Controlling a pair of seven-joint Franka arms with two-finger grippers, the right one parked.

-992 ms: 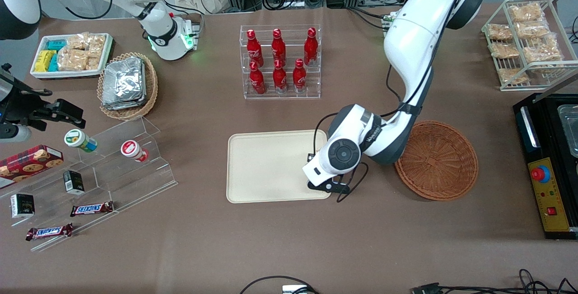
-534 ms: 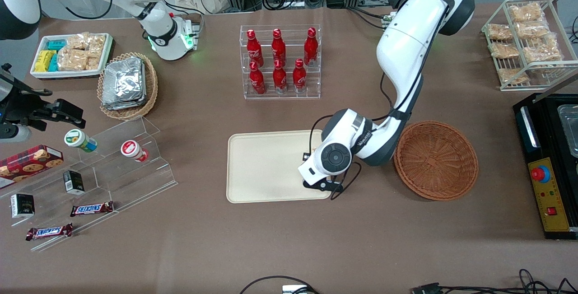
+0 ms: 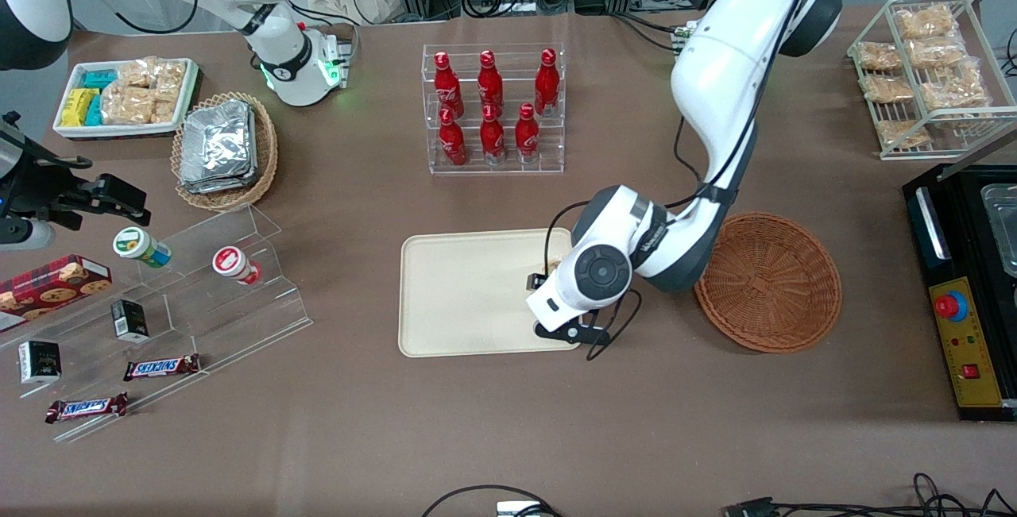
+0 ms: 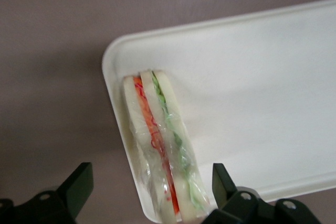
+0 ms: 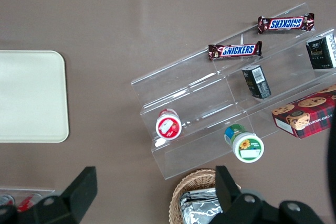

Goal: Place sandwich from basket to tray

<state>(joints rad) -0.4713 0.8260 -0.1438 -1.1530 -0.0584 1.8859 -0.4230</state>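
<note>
The clear-wrapped sandwich [image 4: 157, 145], white bread with orange-red and green filling, lies on the cream tray [image 4: 252, 103] close to one rounded corner. My gripper [image 4: 151, 188] hangs just above it, open, with one black finger on each side of the wedge and a gap at both. In the front view the working arm's wrist covers the gripper [image 3: 545, 279] at the tray [image 3: 469, 295] edge nearest the basket; only a pale sliver of the sandwich [image 3: 554, 265] shows. Beside the tray, the reddish-brown wicker basket [image 3: 767, 280] holds nothing.
A clear rack of red bottles [image 3: 493, 108] stands farther from the front camera than the tray. A black control box [image 3: 961, 318] and a wire rack of snack bags [image 3: 922, 64] sit at the working arm's end. An acrylic stepped shelf [image 3: 199, 287] lies toward the parked arm's end.
The working arm's wrist drifted a little farther over the tray, then came slightly back toward the basket. The basket and tray have not moved.
</note>
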